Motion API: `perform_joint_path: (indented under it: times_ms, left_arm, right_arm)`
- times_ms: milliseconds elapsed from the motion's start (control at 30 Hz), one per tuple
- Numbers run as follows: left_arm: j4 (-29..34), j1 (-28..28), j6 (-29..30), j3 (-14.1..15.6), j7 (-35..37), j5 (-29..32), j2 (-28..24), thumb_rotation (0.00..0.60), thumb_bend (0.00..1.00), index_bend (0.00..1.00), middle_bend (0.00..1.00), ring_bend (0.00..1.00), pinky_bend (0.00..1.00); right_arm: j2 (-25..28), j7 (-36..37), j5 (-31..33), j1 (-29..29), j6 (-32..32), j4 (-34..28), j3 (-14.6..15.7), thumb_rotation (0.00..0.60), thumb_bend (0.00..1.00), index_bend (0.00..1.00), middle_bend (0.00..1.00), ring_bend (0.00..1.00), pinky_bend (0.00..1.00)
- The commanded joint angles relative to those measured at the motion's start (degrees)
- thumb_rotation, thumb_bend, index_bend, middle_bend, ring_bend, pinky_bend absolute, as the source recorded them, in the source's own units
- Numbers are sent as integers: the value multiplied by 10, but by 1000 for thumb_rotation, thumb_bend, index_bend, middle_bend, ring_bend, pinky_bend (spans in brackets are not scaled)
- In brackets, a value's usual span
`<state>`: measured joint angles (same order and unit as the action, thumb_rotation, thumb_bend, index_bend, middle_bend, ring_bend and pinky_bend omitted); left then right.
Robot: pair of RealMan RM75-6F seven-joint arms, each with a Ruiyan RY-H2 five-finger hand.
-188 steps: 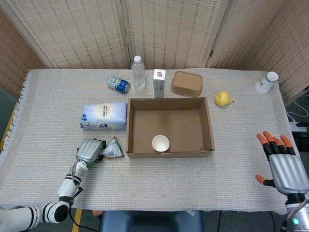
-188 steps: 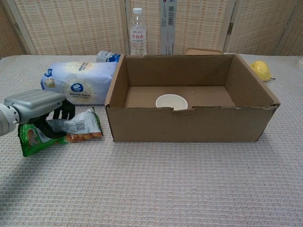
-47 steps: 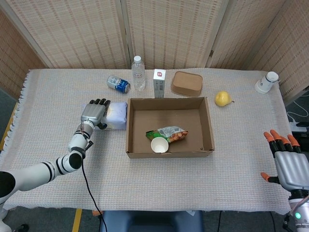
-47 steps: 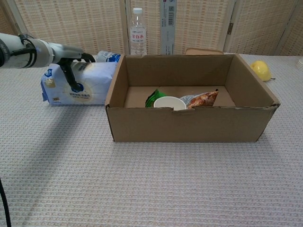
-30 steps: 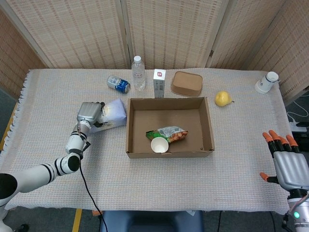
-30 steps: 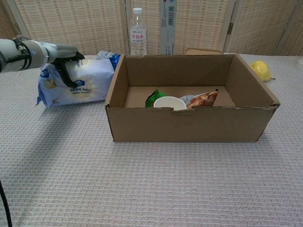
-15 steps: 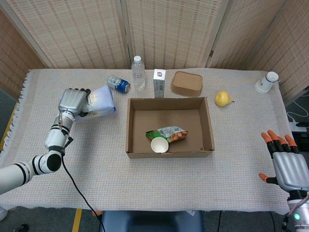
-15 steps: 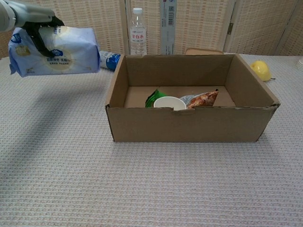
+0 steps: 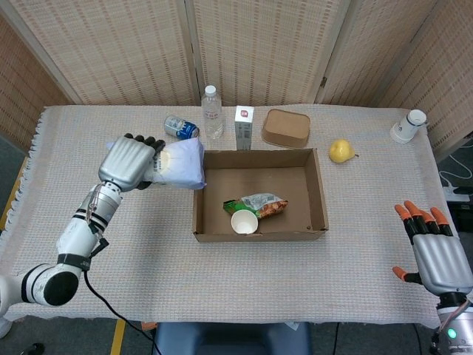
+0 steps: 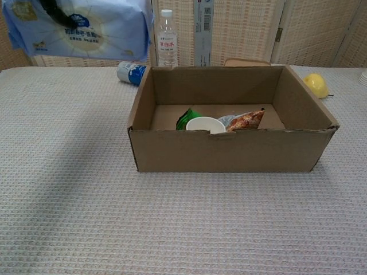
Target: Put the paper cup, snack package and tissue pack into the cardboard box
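Observation:
My left hand (image 9: pixel 130 163) grips the pale blue tissue pack (image 9: pixel 181 165) and holds it in the air just left of the cardboard box (image 9: pixel 319 196). In the chest view the tissue pack (image 10: pixel 80 28) fills the top left, with dark fingers (image 10: pixel 57 11) wrapped over it. Inside the box lie the white paper cup (image 9: pixel 245 220) and the snack package (image 9: pixel 260 203); the chest view shows the cup (image 10: pixel 206 124) and the snack package (image 10: pixel 245 120) behind the front wall. My right hand (image 9: pixel 437 255) hovers open off the table's near right corner, fingers spread.
Along the back stand a water bottle (image 9: pixel 212 112), a drink can (image 9: pixel 180 127) on its side, a white carton (image 9: pixel 244 126) and a brown lidded bowl (image 9: pixel 286 128). A yellow pear (image 9: pixel 340 151) and a white cup (image 9: pixel 408 126) sit to the right.
My left hand has lifted the tissue pack higher and carried it right, toward the box's left wall. The right hand has barely shifted.

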<state>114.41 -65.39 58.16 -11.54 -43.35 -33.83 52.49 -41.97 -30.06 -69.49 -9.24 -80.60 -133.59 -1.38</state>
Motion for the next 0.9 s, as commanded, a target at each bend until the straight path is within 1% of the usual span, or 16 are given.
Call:
perform_joint_path:
  times_ms: [33, 100, 133, 200, 267, 433, 600, 800, 833, 900]
  left_arm:
    - [54, -22, 44, -44, 7, -25, 13, 600, 409, 747, 944, 864, 885]
    - [57, -29, 61, -60, 21, -29, 40, 600, 409, 747, 945, 864, 885]
    - [51, -33, 73, -67, 29, -34, 61, 600, 410, 747, 945, 864, 886]
    - [36, -39, 91, -74, 39, -43, 98, 600, 409, 747, 945, 864, 885]
    - [16, -44, 103, -76, 49, -39, 139, 600, 409, 748, 945, 864, 884]
    - [-27, -52, 113, -77, 66, -4, 216, 600, 410, 748, 944, 864, 884]
    - [-82, -55, 132, -81, 87, -12, 290, 600, 409, 748, 945, 864, 884]
    - [-147, -76, 144, -115, 109, -3, 376, 600, 408, 746, 943, 864, 884]
    - [-161, -79, 150, -119, 113, -11, 391, 600, 405, 739, 938, 860, 881]
    - [-180, -81, 150, -118, 118, -21, 409, 600, 378, 673, 878, 803, 836]
  right_arm:
    - [-1, -1, 2, 0, 1, 0, 0, 600, 48, 0, 0, 0, 0]
    - [0, 0, 2, 0, -1, 0, -1, 600, 48, 0, 0, 0, 0]
    - [0, 1, 1, 1, -3, -1, -1, 600, 48, 0, 0, 0, 0]
    - [2, 4, -1, 2, -5, -2, -2, 600, 48, 0, 0, 0, 0]
    - [5, 8, -3, 3, -8, -2, -3, 600, 48, 0, 0, 0, 0]
    - [9, 16, 0, 4, -5, 2, -4, 600, 48, 0, 0, 0, 0]
    - [7, 16, 8, 0, 2, 6, -5, 600, 48, 0, 0, 0, 0]
    - [3, 11, 17, -4, 5, 7, -6, 600, 48, 0, 0, 0, 0]
    - [3, 11, 18, -4, 4, 7, -6, 600, 48, 0, 0, 0, 0]
    - [4, 13, 18, -3, 2, 6, -7, 600, 48, 0, 0, 0, 0]
